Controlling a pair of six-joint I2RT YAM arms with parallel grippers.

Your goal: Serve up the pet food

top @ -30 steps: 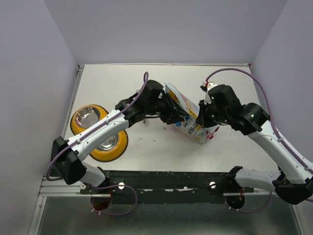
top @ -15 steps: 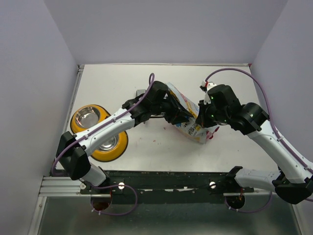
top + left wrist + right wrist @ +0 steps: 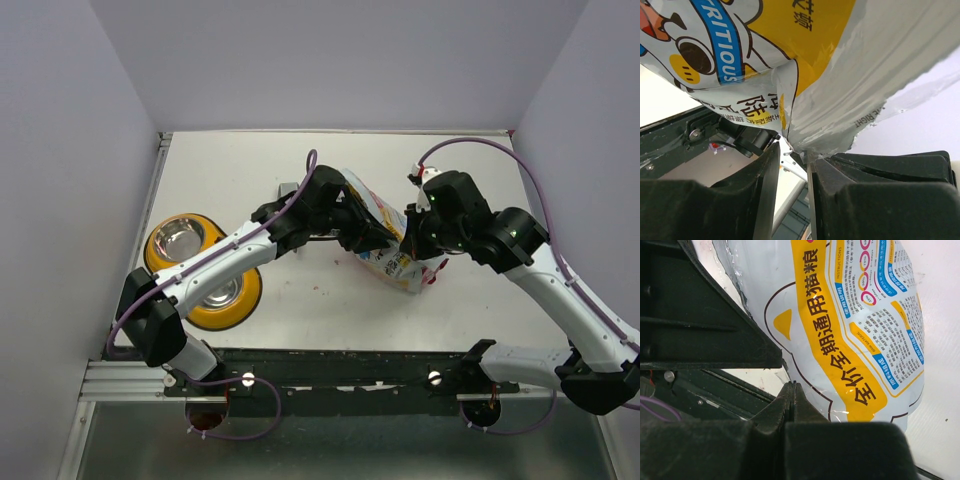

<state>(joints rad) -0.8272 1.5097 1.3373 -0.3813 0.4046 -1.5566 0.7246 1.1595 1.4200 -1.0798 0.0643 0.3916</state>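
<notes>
At far left the feeder (image 3: 152,258) sits well apart from the bag (image 3: 395,262), which leans at mid-table between the arms. No food shows, so I judge it is all inside the bag. The left gripper (image 3: 794,161) is part open, the bag's torn top edge in its narrow gap with no pinch that I can see, and the right gripper (image 3: 791,390) is closed tight on the bag's side edge. If the left jaws catch only a sliver, a pull could slip or rip the film, and the bag, held by one seam, could tip and spill short of the feeder.
</notes>
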